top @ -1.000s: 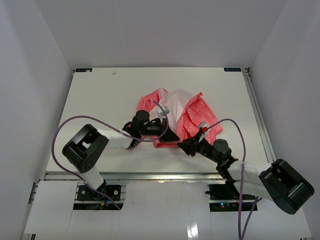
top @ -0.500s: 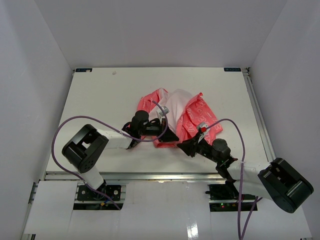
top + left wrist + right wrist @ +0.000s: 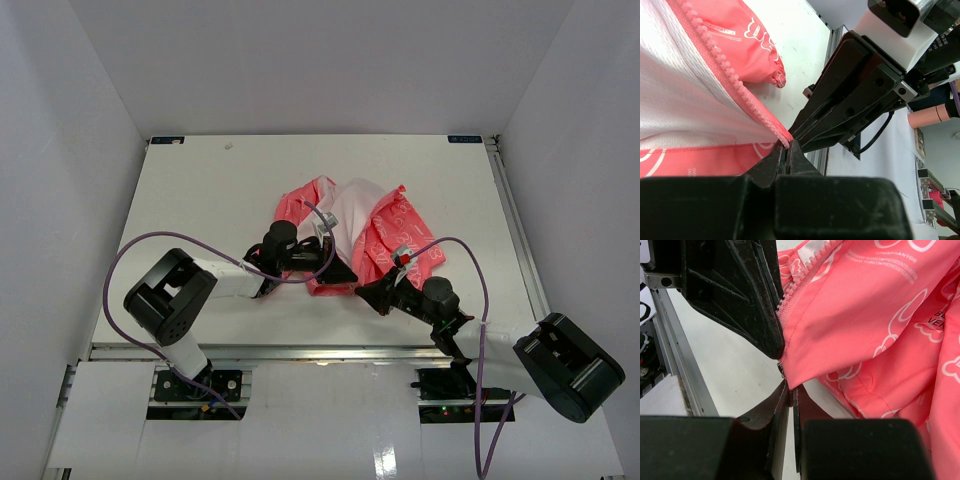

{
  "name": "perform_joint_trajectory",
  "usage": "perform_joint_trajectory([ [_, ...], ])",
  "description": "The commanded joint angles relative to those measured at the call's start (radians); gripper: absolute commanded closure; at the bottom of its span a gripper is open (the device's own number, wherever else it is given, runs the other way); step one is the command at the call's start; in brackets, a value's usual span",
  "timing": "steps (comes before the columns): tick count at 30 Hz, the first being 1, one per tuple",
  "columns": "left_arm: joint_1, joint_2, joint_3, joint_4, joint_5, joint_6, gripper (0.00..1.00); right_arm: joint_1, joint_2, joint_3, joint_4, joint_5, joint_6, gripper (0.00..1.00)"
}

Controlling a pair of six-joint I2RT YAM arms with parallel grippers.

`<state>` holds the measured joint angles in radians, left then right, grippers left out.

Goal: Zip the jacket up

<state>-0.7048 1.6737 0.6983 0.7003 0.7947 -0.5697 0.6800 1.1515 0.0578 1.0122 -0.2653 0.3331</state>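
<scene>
risk: left gripper (image 3: 787,148) and right gripper (image 3: 791,388) each pinch thin jacket (image 3: 400,235) hem; slip misaligns zipper (image 3: 740,89) ends, probably not mated yet.

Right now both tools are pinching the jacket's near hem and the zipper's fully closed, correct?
Not closed. The top external view shows the jacket open, with its white lining exposed. The left tool and right tool do pinch its near hem.
</scene>
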Motion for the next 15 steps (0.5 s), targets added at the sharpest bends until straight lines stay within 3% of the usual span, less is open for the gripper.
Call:
perform_joint_trajectory([
  [1, 0.005, -0.043, 0.001, 0.026, 0.037, -0.003, 1.00, -0.003, -0.025, 0.024, 0.033, 0.013, -0.008, 0.78],
  [4, 0.004, -0.041, 0.002, 0.025, 0.043, -0.007, 1.00, -0.004, -0.048, 0.020, 0.023, 0.026, -0.017, 0.71],
  [15, 0.005, -0.031, 0.007, 0.027, 0.053, -0.013, 1.00, -0.005, -0.013, 0.046, 0.030, 0.027, -0.026, 0.74],
])
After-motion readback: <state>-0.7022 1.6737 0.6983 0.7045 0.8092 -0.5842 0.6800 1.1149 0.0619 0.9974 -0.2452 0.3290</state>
